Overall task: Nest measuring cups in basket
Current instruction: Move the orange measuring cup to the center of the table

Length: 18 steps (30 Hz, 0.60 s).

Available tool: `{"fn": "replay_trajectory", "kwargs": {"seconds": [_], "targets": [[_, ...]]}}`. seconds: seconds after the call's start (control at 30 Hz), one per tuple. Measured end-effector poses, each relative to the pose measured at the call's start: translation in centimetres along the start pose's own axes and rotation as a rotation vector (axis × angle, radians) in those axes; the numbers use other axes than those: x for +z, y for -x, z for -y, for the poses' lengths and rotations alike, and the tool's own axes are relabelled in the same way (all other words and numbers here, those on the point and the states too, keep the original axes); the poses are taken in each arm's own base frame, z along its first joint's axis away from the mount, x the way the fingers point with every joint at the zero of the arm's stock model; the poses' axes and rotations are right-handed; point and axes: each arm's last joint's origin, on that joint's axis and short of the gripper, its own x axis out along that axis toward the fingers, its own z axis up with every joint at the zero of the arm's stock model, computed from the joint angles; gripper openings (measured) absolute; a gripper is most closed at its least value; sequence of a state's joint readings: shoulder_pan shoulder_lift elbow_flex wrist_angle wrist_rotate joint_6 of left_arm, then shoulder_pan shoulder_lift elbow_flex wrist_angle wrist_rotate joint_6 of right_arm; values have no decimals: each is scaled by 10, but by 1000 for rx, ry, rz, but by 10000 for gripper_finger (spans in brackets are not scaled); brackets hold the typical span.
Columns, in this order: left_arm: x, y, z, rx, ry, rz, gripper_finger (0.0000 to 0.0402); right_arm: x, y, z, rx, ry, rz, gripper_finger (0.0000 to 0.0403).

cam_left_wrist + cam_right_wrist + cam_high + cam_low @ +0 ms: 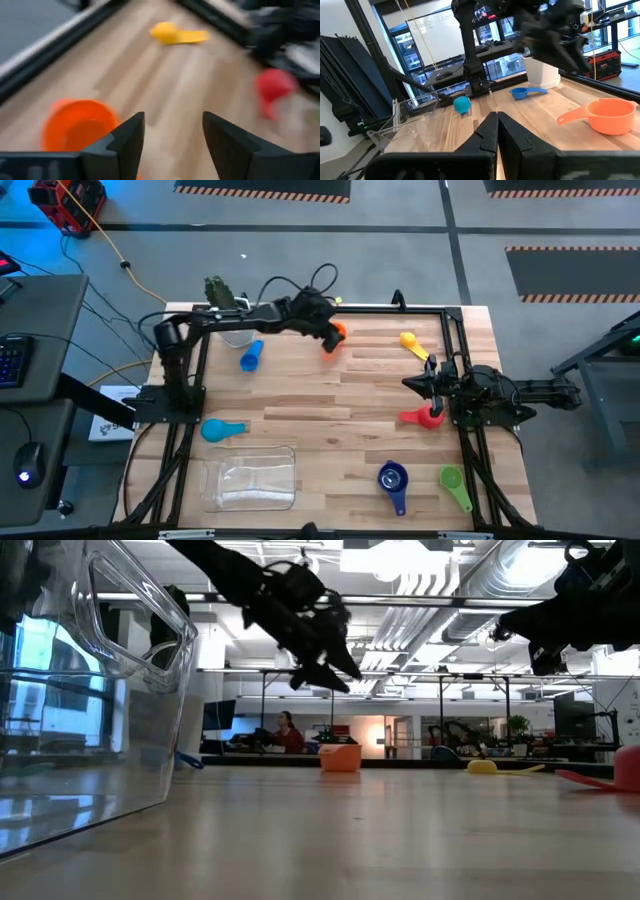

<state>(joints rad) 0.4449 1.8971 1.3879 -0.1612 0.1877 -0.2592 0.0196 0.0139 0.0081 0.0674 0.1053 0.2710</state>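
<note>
Hovering above the small orange plastic scoop cup at the tabletop's far edge, left claw gapes, holding nothing; right claw waits shut, empty. Clear shallow plastic basket holds no cups; all seven lie scattered on pale wood-plank tabletop within an industrial hall

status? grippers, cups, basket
Left gripper open, above the orange cup at the far edge. Right gripper shut, idle near the red cup. Basket empty; all cups loose on the table.
</note>
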Motion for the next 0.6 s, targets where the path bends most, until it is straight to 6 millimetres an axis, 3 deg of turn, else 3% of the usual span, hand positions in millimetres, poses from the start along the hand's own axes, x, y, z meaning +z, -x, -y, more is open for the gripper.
{"fn": "replay_trajectory", "kwargs": {"seconds": [0.1,0.27,0.6], "targets": [[-6,-15,-7,113,4,-14,133,0,0,0,-1,2,-3,0],[-15,-28,-14,228,1,-25,18,-2,0,0,-4,3,-16,0],[-33,-44,-18,325,-6,-92,2,-2,0,1,-7,4,-25,0]]}}
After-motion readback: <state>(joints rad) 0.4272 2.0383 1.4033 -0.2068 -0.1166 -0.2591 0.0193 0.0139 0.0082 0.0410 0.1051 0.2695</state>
